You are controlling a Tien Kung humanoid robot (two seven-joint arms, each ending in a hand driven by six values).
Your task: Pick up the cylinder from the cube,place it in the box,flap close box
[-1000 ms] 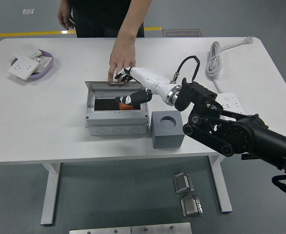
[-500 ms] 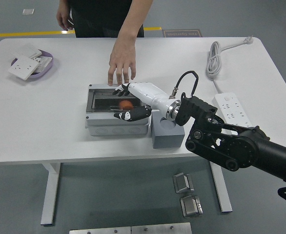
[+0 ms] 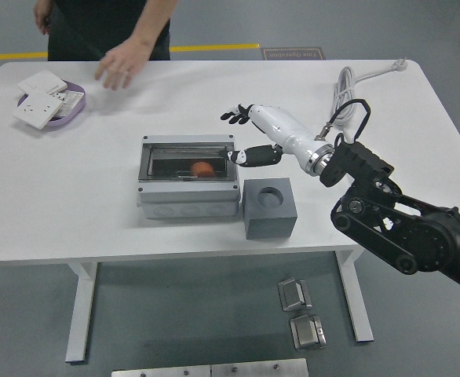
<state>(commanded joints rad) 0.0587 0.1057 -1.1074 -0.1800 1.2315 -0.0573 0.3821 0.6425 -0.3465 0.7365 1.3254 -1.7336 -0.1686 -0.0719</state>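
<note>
The grey box (image 3: 188,177) stands mid-table with its clear lid shut. An orange cylinder (image 3: 202,168) shows through the lid, inside the box. A grey cube (image 3: 269,207) with an empty round hole in its top stands just right of the box. My right hand (image 3: 246,135) is white with black fingertips. It hovers above and to the right of the box, fingers spread, holding nothing. A person's hand (image 3: 118,64) is at the far left side of the table, open, away from the box.
A purple tray (image 3: 55,120) with white sockets lies at the far left. A white power strip (image 3: 375,163) and coiled cable (image 3: 345,94) lie at the right. Metal parts (image 3: 302,310) lie on the floor.
The lid came down and the box is now shut. My right hand lifted off the box and pulled back to the right. The person's hand withdrew from the box to the far left.
</note>
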